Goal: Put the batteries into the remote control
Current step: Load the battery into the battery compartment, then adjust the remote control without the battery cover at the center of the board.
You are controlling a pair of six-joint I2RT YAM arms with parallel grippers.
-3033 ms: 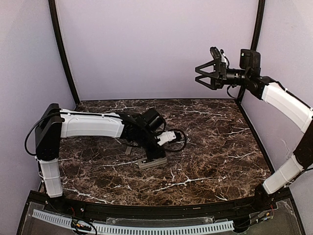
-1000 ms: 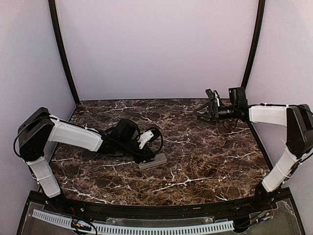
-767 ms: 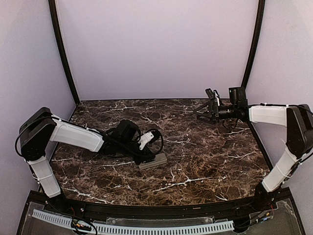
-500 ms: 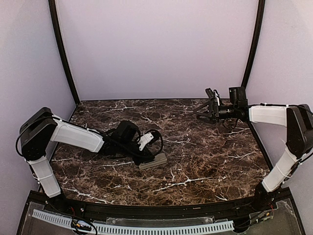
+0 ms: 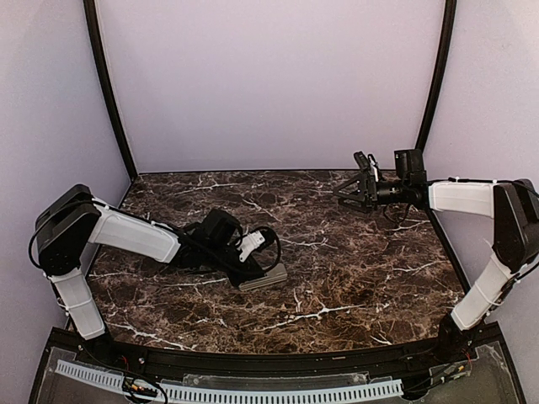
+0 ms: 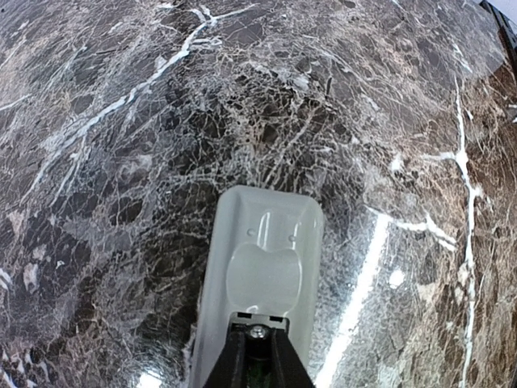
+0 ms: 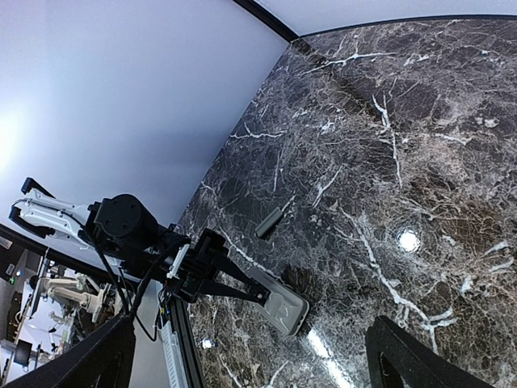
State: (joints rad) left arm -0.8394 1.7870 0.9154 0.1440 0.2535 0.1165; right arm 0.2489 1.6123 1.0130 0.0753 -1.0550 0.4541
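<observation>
one remote control (image 5: 264,277) back-up, long axis roughly left-right

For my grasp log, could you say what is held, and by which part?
Left tool is just opening at one end of the remote control; right tool empty.

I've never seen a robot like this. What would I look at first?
The pale remote control lies back-up in the middle of the dark marble table, and the left gripper reaches low with its tip at one end of it. At the far right, the right gripper hangs wide open above the table.
</observation>
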